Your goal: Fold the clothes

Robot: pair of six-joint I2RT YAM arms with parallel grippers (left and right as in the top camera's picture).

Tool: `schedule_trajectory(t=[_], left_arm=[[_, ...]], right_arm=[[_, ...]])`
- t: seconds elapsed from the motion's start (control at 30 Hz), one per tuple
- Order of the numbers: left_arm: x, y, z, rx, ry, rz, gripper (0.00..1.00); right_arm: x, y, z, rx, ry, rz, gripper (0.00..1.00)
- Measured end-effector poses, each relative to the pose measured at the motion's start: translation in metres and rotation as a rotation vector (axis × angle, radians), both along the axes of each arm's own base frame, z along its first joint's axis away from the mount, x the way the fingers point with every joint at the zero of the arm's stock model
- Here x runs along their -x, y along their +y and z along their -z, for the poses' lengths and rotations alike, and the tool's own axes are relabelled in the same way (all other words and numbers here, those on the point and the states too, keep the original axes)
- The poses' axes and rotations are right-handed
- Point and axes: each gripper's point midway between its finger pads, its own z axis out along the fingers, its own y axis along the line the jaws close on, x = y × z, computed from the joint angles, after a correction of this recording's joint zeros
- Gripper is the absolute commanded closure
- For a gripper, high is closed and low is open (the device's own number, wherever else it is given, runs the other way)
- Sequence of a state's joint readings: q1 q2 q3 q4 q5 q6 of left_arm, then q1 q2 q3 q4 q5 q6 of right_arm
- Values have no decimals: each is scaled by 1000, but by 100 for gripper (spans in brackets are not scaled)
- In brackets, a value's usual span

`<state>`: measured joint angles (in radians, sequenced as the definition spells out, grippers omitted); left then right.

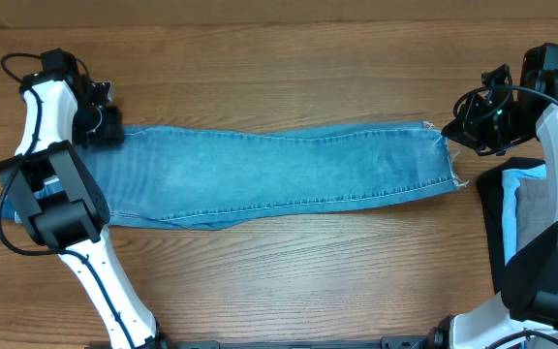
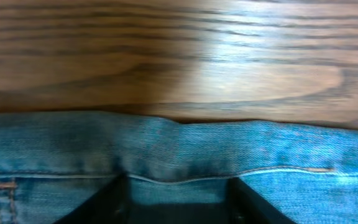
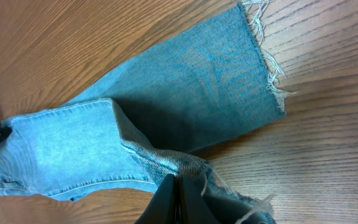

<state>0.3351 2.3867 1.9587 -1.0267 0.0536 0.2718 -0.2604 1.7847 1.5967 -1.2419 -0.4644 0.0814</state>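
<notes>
Jeans (image 1: 279, 174) lie flat across the table (image 1: 279, 48), legs stacked. Waistband (image 2: 179, 149) is at left, frayed hem (image 3: 266, 74) at right. Left gripper (image 2: 179, 202) sits at the waistband's far edge, fingers apart with denim between them, no grip made. Right gripper (image 3: 179, 198) is pressed together, seemingly pinching a hem corner that rises to it. Step, as I read it: taking hold of both ends to straighten the upper leg over the lower. Next: left must close on the denim, then both hands, kept apart, shift the upper leg toward the far side, edges square.
</notes>
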Motion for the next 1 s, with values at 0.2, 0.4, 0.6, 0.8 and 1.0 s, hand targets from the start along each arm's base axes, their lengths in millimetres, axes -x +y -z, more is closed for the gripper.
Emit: schedule_trajectory(t=[0.2, 0.4, 0.6, 0.8, 1.0], left_arm=[[1, 8, -2, -4, 2, -29, 96], [-1, 7, -23, 8, 14, -47, 96], [-13, 9, -100, -17, -104, -67, 96], [10, 1, -188, -44, -211, -94, 96], [64, -14, -247, -56, -209, -150, 96]], right_arm=[[-1, 0, 0, 0, -3, 0, 96], [-21, -5, -5, 24, -96, 2, 96], [-47, -12, -16, 53, -218, 3, 96], [-48, -15, -15, 70, -219, 8, 96], [-18, -20, 2, 102, -56, 49, 96]])
